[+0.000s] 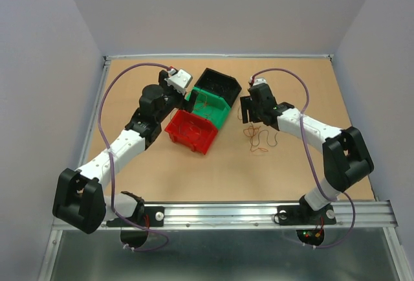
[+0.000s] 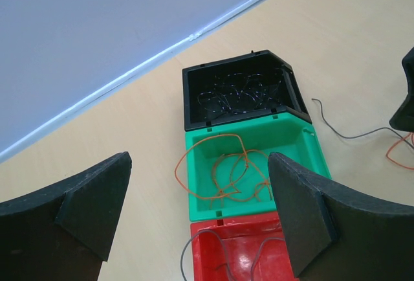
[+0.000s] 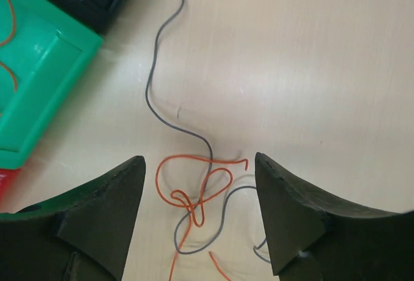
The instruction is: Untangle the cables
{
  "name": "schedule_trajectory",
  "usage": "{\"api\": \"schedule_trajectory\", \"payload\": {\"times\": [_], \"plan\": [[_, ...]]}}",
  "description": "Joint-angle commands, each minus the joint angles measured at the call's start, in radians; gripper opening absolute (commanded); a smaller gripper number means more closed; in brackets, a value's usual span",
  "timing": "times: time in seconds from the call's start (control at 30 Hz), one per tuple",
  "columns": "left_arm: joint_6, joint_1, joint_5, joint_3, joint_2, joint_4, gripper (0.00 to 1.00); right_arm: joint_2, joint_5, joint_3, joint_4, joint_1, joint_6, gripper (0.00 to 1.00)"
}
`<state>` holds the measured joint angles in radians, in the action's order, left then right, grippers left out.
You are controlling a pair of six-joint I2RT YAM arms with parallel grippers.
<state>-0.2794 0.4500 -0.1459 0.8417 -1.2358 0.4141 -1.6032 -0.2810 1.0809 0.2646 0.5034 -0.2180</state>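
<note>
The cables (image 3: 192,208) are seen lying loose on the table (image 1: 291,87), to the right of the three bins and apart from them: thin orange and dark grey strands, looped over one another where they cross, with one grey strand running off toward the bins. The right gripper (image 3: 198,164) is held directly over this tangle with its jaws spread apart, and nothing is gripped (in the right wrist view the crossing loops are framed between the two fingers (image 3: 97,223), untouched by either). In the overhead view the same tangle (image 1: 257,135) is found just in front of the right gripper (image 1: 246,109). The left gripper (image 2: 199,161) is likewise held wide open and empty, poised above the bins. Below it a green bin (image 2: 239,208) is seen with an orange wire (image 2: 248,159) curled inside, one loop hanging over its left wall. A black bin (image 2: 220,122), touching the green one on its far side, holds dark wires, and a grey wire is laid in the red bin (image 2: 239,258) on the near side.
</note>
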Motion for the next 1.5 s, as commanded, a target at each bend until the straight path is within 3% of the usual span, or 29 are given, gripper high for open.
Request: {"api": "schedule_trajectory", "payload": {"times": [0.0, 0.07, 0.2, 0.37, 0.4, 0.43, 0.5, 0.63, 0.83, 0.97, 1.1, 1.27, 1.3, 1.4, 1.43, 1.47], "plan": [[-0.012, 0.001, -0.021, -0.004, 0.015, 0.035, 0.99, 0.032, -0.047, -0.03, 0.082, -0.002, -0.017, 0.72], [-0.014, 0.001, -0.026, -0.003, 0.013, 0.032, 0.99, 0.038, -0.04, -0.052, 0.085, -0.002, -0.012, 0.7], [-0.017, 0.001, -0.037, 0.005, -0.002, 0.025, 0.99, 0.026, 0.023, -0.058, 0.087, -0.002, 0.012, 0.45], [-0.018, 0.003, -0.035, 0.016, -0.014, 0.012, 0.99, -0.012, 0.097, -0.053, 0.088, 0.004, 0.048, 0.35], [-0.018, 0.003, -0.035, 0.017, -0.014, 0.012, 0.99, -0.012, 0.106, -0.055, 0.09, 0.007, 0.054, 0.29], [-0.018, 0.003, -0.035, 0.017, -0.014, 0.012, 0.99, -0.008, 0.109, -0.055, 0.096, 0.012, 0.055, 0.16], [-0.018, 0.001, -0.034, 0.019, -0.016, 0.011, 0.99, 0.038, 0.106, -0.067, 0.087, 0.035, 0.074, 0.01], [-0.018, 0.003, -0.035, 0.02, -0.019, 0.008, 0.99, 0.237, 0.153, -0.142, -0.034, 0.109, 0.115, 0.01], [-0.023, 0.007, -0.038, 0.022, -0.019, 0.002, 0.99, 0.601, 0.336, -0.3, -0.241, 0.115, 0.124, 0.0], [-0.024, 0.007, -0.038, 0.02, -0.016, 0.0, 0.99, 0.736, 0.393, -0.367, -0.338, 0.115, 0.091, 0.01], [-0.009, 0.009, -0.006, 0.022, -0.005, 0.005, 0.99, 0.752, 0.482, -0.372, -0.479, 0.116, 0.054, 0.01], [0.009, 0.006, 0.037, 0.005, 0.029, 0.023, 0.99, 0.62, 0.474, -0.325, -0.585, 0.115, 0.026, 0.0], [0.009, 0.004, 0.037, 0.004, 0.03, 0.028, 0.99, 0.55, 0.476, -0.311, -0.596, 0.115, 0.022, 0.01], [0.008, 0.004, 0.031, 0.0, 0.036, 0.028, 0.99, 0.432, 0.487, -0.21, -0.52, 0.115, 0.049, 0.47], [0.008, 0.004, 0.032, -0.001, 0.038, 0.028, 0.99, 0.352, 0.465, -0.153, -0.436, 0.115, 0.06, 0.69], [0.006, 0.004, 0.029, -0.001, 0.038, 0.026, 0.99, 0.321, 0.438, -0.136, -0.398, 0.115, 0.074, 0.75]]}}
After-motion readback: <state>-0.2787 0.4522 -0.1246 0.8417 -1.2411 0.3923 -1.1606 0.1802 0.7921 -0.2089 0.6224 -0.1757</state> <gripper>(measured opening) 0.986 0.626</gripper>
